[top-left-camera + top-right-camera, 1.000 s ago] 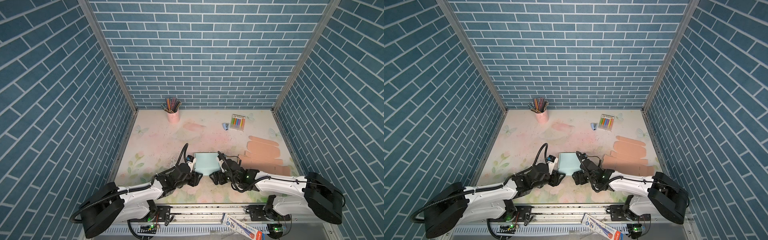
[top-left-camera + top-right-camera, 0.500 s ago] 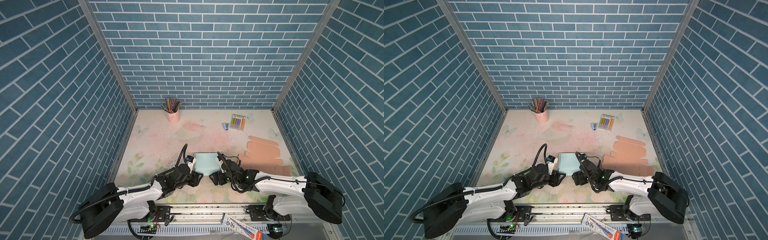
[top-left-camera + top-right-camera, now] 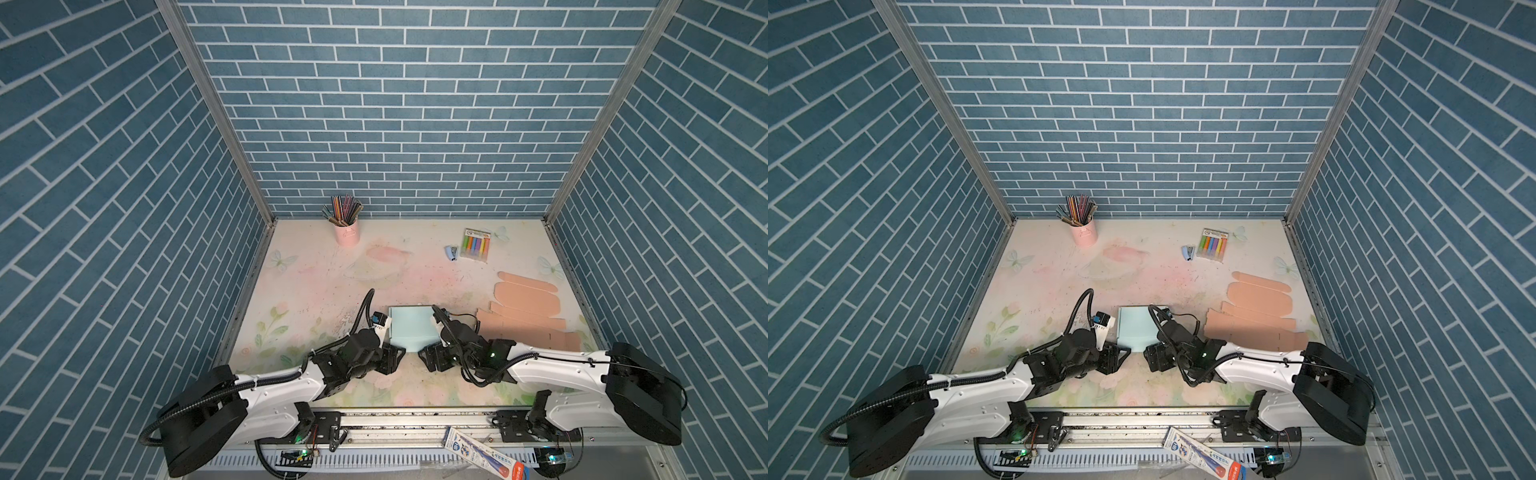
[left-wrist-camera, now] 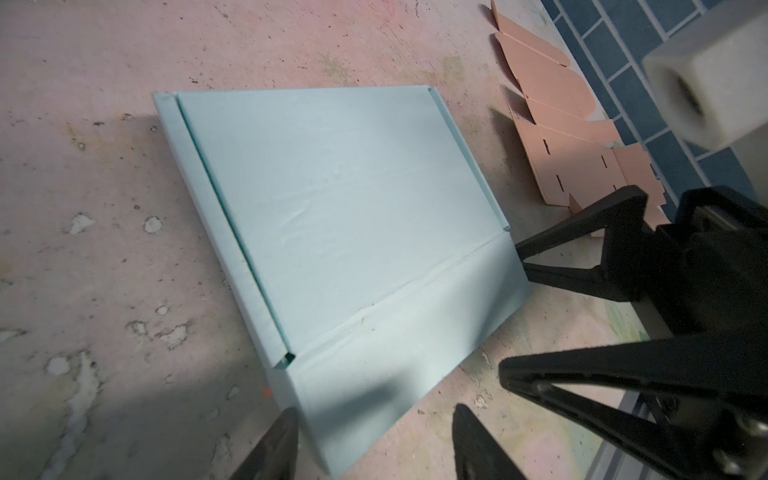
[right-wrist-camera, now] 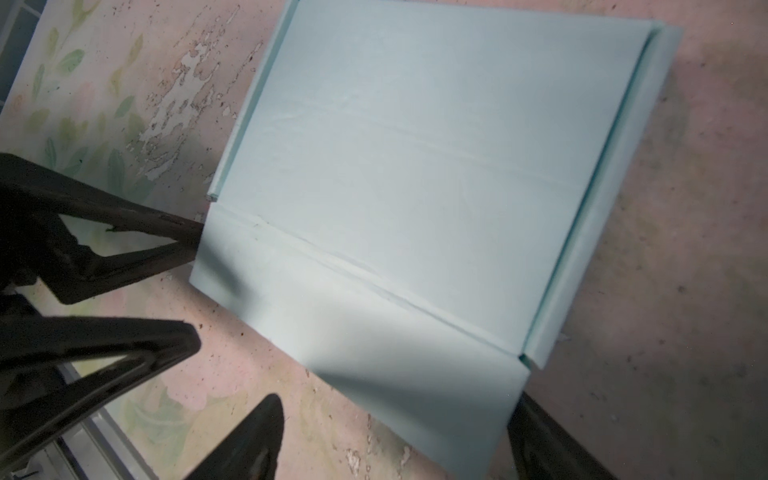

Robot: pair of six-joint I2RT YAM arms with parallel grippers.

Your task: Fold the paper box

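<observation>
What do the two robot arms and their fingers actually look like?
Both the left arm and right arm are white shells on bulky black round bases. Ribbed black cables loop along them, and a tiny green light glows on the right arm. The fingers are black, hollow triangular frames tapering to points.

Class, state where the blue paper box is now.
In both top views the blue paper box lies front-centre, its near edge between the left tool and right tool, peach cardboard on its right.
</observation>
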